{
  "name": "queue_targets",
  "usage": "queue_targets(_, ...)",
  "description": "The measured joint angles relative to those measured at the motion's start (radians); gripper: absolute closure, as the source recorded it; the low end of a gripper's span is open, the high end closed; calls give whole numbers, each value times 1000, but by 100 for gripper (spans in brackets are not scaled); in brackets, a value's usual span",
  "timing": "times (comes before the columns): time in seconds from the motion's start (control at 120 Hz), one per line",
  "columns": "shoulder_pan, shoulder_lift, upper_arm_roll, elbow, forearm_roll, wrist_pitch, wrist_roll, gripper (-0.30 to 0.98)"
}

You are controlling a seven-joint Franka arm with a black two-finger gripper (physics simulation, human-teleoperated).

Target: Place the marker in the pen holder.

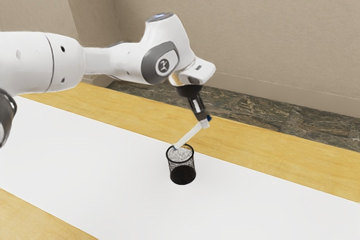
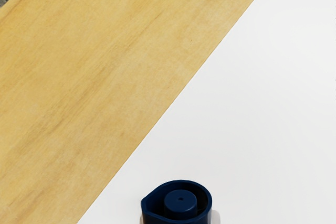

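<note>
In the exterior view my gripper (image 1: 204, 122) is shut on the blue-ended part of a white marker (image 1: 189, 136). The marker slants down toward the exterior view's left, its lower tip at the mouth of the black mesh pen holder (image 1: 182, 173). Whether that tip is inside the rim or just above it, I cannot tell. The holder stands upright, lower than my gripper and a little to the exterior view's left of it. In the wrist view, the marker's dark blue end (image 2: 180, 203) is close under the hand.
A white sheet or mat (image 1: 101, 161) lies beneath the pen holder, with the wooden tabletop (image 1: 281, 150) showing along both sides. Beyond the table are a dark stone-patterned floor (image 1: 253, 111) and a beige wall (image 1: 253, 26).
</note>
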Motion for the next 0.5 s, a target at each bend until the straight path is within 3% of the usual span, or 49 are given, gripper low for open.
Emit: queue_targets(0.5,33,71,8,14,-114,0,51,79)
